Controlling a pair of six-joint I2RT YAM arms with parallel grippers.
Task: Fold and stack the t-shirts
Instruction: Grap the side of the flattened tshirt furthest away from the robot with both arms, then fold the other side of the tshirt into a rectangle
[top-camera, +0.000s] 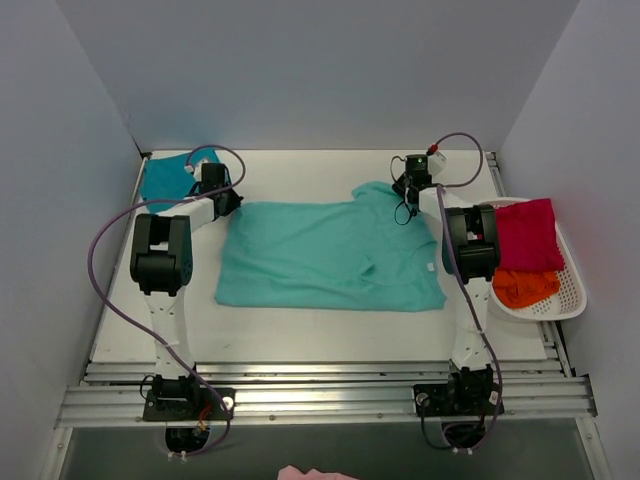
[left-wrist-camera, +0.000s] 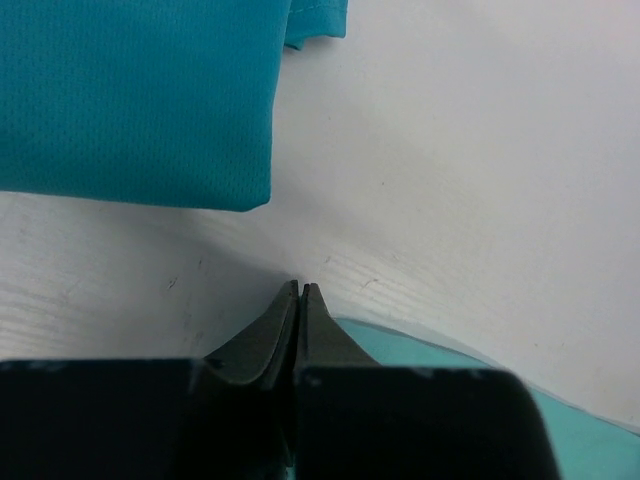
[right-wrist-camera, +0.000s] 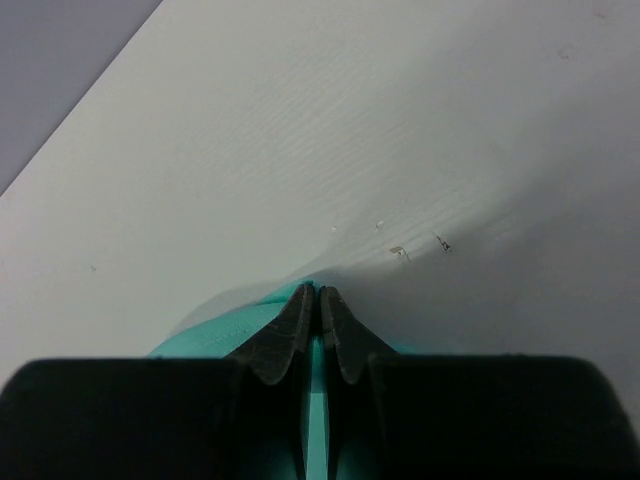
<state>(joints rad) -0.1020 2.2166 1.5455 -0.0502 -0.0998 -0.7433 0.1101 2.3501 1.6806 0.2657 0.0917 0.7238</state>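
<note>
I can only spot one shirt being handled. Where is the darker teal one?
In the top view, the teal shirt lies in the far left corner of the table, just behind the left gripper and left of the mint shirt.

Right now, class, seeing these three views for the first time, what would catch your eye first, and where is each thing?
The big mint-green t-shirt spread out mid-table draws the eye first, with the left gripper and the right gripper each shut on a far corner of it. Next come the folded teal-blue t-shirt in the far left corner and the white basket at the right edge, holding a magenta cloth and an orange cloth.
</note>
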